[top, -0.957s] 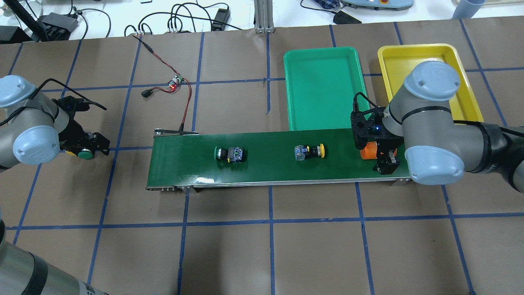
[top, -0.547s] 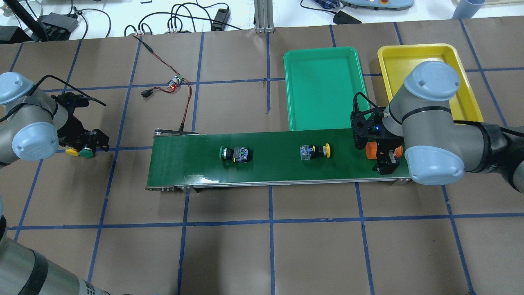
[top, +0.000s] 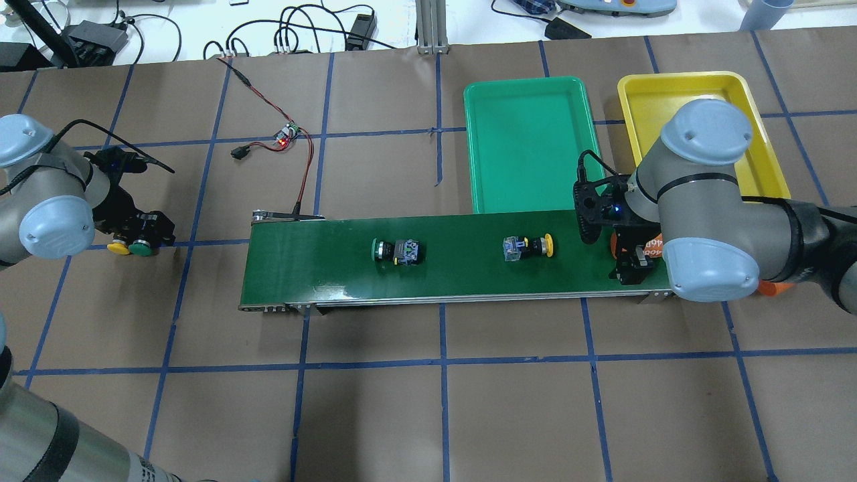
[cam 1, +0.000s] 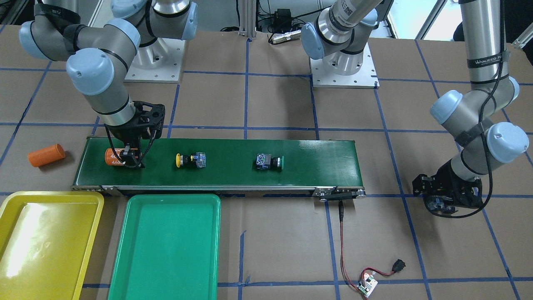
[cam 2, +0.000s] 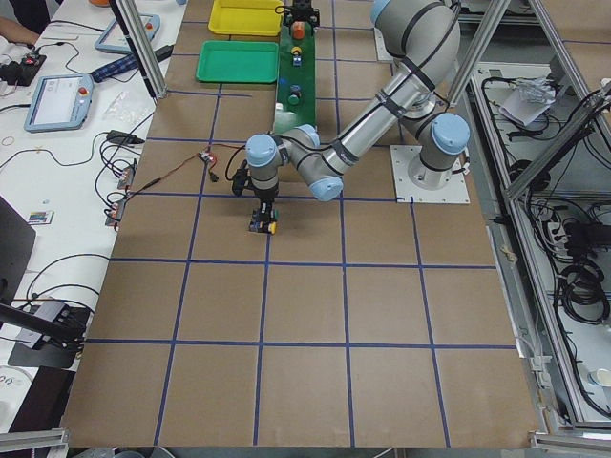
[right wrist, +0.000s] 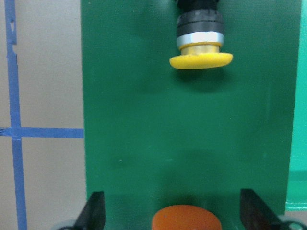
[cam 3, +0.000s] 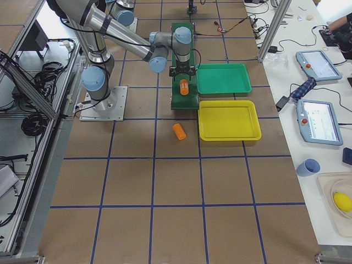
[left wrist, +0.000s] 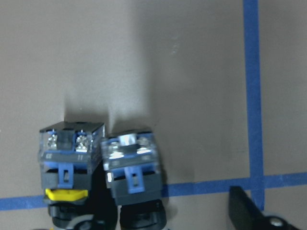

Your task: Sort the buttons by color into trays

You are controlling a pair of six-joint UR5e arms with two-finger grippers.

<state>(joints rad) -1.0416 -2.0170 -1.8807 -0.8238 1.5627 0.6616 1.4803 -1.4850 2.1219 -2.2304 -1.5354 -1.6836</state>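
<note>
— Where were the buttons (top: 396, 252)?
— Two lay on the belt (top: 321, 268), the other pair (left wrist: 129, 163) on the surface (top: 442, 415) beyond its left end, under the spread left gripper (top: 134, 239). The right gripper (right wrist: 171, 211), spread too, straddled an orange cylinder (cam 1: 113, 157).

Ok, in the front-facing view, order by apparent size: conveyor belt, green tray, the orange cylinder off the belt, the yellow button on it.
1. conveyor belt and green tray, too close to rank; the tray is cut off by the frame edge.
2. orange cylinder
3. yellow button
</note>
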